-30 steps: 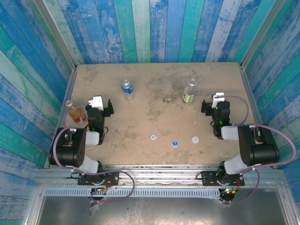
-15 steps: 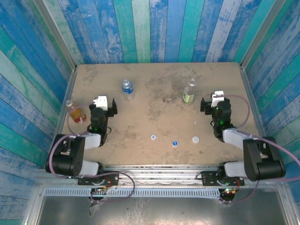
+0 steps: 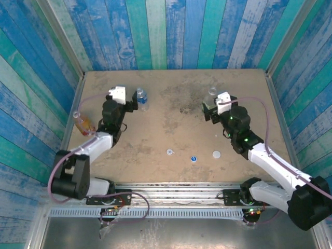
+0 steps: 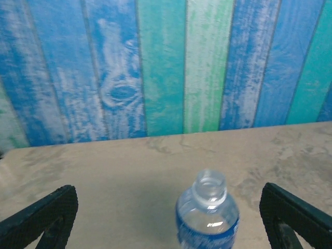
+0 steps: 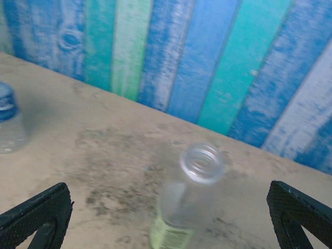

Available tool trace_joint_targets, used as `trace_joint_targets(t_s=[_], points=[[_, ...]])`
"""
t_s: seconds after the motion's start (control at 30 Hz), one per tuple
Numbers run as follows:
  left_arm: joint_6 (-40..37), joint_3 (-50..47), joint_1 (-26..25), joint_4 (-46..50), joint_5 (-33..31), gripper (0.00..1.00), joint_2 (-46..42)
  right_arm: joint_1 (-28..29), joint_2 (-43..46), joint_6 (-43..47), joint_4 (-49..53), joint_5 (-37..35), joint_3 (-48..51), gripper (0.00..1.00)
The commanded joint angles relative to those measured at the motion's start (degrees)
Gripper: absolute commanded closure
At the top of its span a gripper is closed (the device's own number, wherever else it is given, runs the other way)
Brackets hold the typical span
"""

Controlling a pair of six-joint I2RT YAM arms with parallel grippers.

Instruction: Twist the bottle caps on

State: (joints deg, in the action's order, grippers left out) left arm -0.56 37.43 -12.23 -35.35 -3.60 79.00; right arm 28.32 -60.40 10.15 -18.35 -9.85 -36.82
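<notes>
Three uncapped bottles stand on the table. The blue-label bottle [image 3: 141, 98] [image 4: 207, 213] is at the back left, and my left gripper [image 3: 129, 105] [image 4: 167, 207] is just short of it, open, its fingers [image 4: 41, 218] wide on either side. The pale yellow-green bottle [image 3: 211, 93] [image 5: 188, 207] stands at the back right, with my right gripper [image 3: 208, 110] [image 5: 168, 207] open in front of it and nothing held. The orange bottle [image 3: 82, 123] sits by the left edge. Near the front lie a white cap [image 3: 169, 152], a blue cap [image 3: 193, 158] and a pale grey cap [image 3: 216, 154].
Blue and green plank walls [image 3: 166, 31] close in the table [image 3: 171, 124] at the back and sides. A metal rail [image 3: 176, 187] runs along the near edge by the arm bases. The blue-label bottle [image 5: 8, 124] also appears far left in the right wrist view.
Both arms have stretched out from near their bases toward the back: the left to the blue-label bottle, the right to the yellow-green bottle. Both grippers stayed open.
</notes>
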Motion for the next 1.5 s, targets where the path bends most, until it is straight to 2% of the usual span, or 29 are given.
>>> trace_joint_targets(t_s=[0.0, 0.1, 0.2, 0.3, 0.5, 0.73, 0.97, 1.13, 1.33, 1.47], points=[[0.37, 8.09, -0.10, 10.99, 5.87, 0.06, 7.93, 3.64, -1.98, 1.44, 6.22, 0.81, -3.34, 0.00], [0.74, 13.61, -0.13, 15.66, 4.51, 0.06, 12.25, 5.60, -3.85, 2.45, 6.59, -0.23, -4.70, 0.00], [-0.33, 17.37, -0.08, 19.84, 6.41, 0.06, 14.91, 7.61, -5.11, 2.50, 6.67, -0.57, -5.27, 0.00], [-0.85, 20.37, -0.10, 23.45, 8.70, 0.06, 17.02, 7.81, -6.27, 2.07, 6.48, -0.29, -5.59, 0.00], [-1.43, 24.91, -0.08, 30.03, 9.12, 0.06, 21.46, 8.11, -7.88, 1.76, 6.40, -0.17, -6.12, 0.00], [-0.70, 27.11, -0.12, 32.88, 9.24, 0.06, 24.29, 8.09, -8.83, 1.54, 6.42, -0.36, -6.28, 0.00], [-0.85, 29.45, -0.12, 36.69, 7.98, 0.01, 26.69, 8.15, -9.72, 1.36, 6.28, -0.52, -6.46, 0.00], [-1.01, 29.02, -0.08, 36.36, 7.55, 0.09, 26.51, 8.14, -10.16, 1.31, 6.15, -1.06, -6.37, 0.00], [-1.27, 27.81, -0.08, 35.75, 6.76, 0.27, 25.99, 8.16, -10.76, 1.08, 6.03, -1.15, -6.15, 0.00], [-2.32, 26.12, -0.40, 34.59, 7.24, 0.31, 24.56, 8.10, -10.97, 0.90, 5.92, -1.17, -6.19, 0.00]])
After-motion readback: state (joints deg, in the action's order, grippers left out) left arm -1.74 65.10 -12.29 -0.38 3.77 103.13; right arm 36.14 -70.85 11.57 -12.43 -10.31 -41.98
